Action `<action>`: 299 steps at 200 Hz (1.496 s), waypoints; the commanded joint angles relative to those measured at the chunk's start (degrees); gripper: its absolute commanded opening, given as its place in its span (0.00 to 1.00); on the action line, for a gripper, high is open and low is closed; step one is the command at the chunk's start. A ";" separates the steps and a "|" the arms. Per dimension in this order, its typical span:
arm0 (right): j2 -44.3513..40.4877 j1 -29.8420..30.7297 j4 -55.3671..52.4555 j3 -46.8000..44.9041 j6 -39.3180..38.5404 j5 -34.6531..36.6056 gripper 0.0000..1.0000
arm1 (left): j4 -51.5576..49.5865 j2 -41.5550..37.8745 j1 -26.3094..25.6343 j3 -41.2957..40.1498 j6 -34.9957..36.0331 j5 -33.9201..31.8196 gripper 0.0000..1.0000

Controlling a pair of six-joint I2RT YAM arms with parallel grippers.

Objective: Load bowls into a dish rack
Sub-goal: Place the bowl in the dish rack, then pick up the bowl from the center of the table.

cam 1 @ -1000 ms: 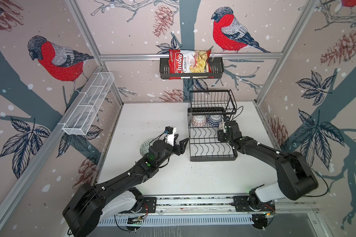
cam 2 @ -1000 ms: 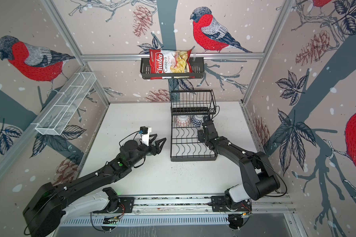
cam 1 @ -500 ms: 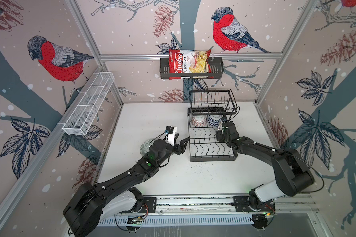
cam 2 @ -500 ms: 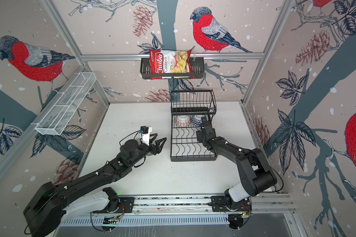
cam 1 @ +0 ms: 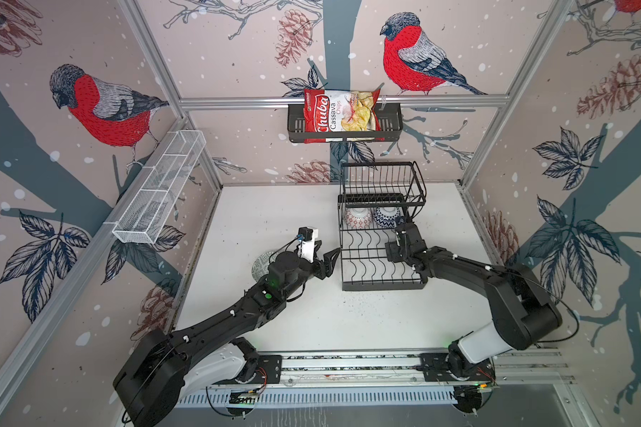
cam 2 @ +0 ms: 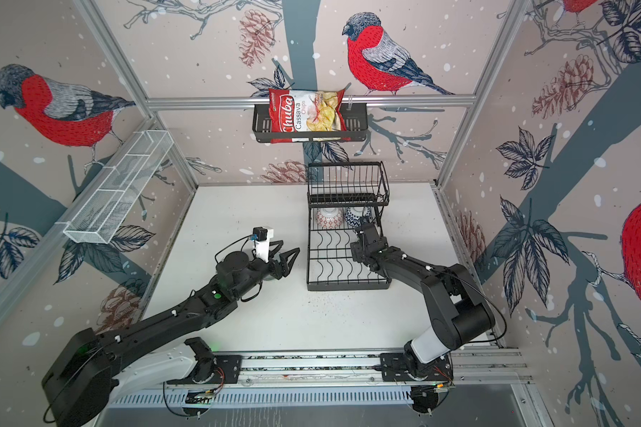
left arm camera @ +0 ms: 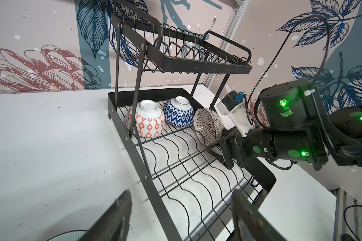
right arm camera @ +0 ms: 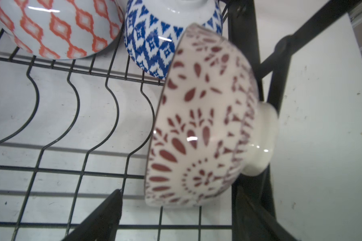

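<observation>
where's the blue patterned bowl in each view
top view: blue bowl on the dish rack, under its raised basket
top view: same spot
left wrist: between orange bowl and brown bowl
right wrist: same, brown bowl overlapping it
shared landmark: the orange bowl beside it

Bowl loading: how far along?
Done: orange bowl and blue bowl sit upside down in the dish rack. In progress: open right gripper at a brown-patterned bowl tipped on edge there. Remaining: a fourth bowl off the rack, by the open left gripper.
</observation>
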 commanded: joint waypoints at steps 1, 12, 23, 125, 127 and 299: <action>-1.50 0.14 0.14 0.21 1.77 2.60 0.88 | -0.04 -0.19 0.09 0.21 0.37 0.11 0.74; -2.62 0.11 0.13 0.11 2.22 3.07 0.92 | 0.01 -0.22 0.12 0.24 0.33 0.14 0.74; -4.04 0.09 0.14 -0.07 2.50 3.19 0.93 | 0.03 -0.18 0.08 0.27 0.28 0.19 0.74; -12.84 0.01 -0.66 -1.63 2.45 -1.86 0.99 | -0.24 -0.09 0.08 0.47 0.19 -0.03 0.74; -13.21 0.03 -0.57 -1.65 2.54 -2.07 0.99 | -0.34 -0.15 0.08 0.51 0.14 -0.03 0.74; -21.35 -3.61 -1.75 -5.55 9.96 -3.85 1.00 | -1.02 -0.24 0.08 0.47 0.22 -0.56 0.74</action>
